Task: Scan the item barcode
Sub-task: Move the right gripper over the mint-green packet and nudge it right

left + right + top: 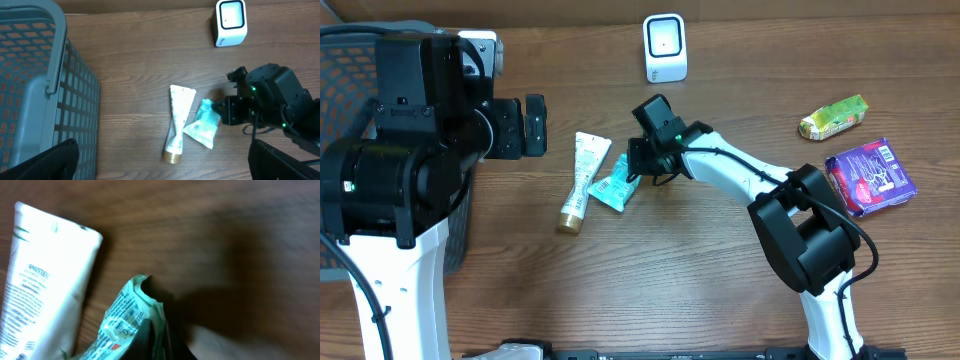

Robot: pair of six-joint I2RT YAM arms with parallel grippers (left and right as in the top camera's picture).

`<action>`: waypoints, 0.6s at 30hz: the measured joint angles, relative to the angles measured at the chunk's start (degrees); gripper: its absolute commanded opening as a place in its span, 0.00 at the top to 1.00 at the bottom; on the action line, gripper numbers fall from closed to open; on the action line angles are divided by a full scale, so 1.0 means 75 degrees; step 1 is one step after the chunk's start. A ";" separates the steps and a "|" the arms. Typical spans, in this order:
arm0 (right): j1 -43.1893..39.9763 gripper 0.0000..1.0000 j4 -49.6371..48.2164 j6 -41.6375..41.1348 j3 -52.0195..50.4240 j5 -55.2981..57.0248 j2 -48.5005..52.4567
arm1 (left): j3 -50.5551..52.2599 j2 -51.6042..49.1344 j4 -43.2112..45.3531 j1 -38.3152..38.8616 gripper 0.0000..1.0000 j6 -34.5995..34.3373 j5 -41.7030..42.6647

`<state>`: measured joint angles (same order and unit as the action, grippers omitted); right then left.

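Overhead, right fingers (635,158) pinch the teal packet (613,190); left fingers (50,160) spread beside the basket (340,90), contents unclear.

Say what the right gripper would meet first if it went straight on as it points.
Probably the white tube, lying just past the teal packet pinched in the right gripper. Whether it would pass over the tube is unclear.
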<state>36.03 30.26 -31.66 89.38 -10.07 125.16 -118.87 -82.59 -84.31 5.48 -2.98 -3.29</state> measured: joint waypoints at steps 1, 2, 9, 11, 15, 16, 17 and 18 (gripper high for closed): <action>0.0003 0.96 0.0510 -0.0047 0.0233 0.0163 0.0003 | 0.0000 0.0000 0.0003 0.0000 0.00 0.0000 0.0000; 0.0000 0.96 0.1023 -0.0149 0.0434 0.0347 0.0003 | 0.0000 0.0000 0.0006 0.0000 0.00 0.0000 0.0003; -0.0446 0.60 0.4144 -0.1510 0.1612 0.2559 -0.0012 | 0.0000 0.0000 0.0003 0.0000 0.00 0.0000 0.0003; -0.0676 0.50 0.4249 -0.1571 0.1623 0.2658 -0.0009 | 0.0000 0.0000 0.0003 0.0000 0.00 0.0000 0.0000; -0.1282 0.46 0.4421 -0.0796 0.1664 0.2419 -0.0012 | 0.0000 0.0000 0.0003 0.0000 0.00 0.0000 0.0000; -0.1454 0.44 0.4616 -0.0364 0.1749 0.2189 -0.0012 | 0.0000 0.0000 0.0003 0.0000 0.00 0.0000 0.0003; -0.1571 0.43 0.4756 -0.0041 0.1836 0.2025 -0.0012 | 0.0000 0.0000 0.0003 0.0000 0.00 0.0000 0.0000; -0.1682 0.42 0.4943 0.0303 0.1967 0.1874 -0.0012 | 0.0000 0.0000 0.0003 0.0000 0.00 0.0000 0.0000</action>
<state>23.42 67.33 -29.39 104.14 3.99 125.08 -118.87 -82.59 -84.29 5.48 -2.98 -3.29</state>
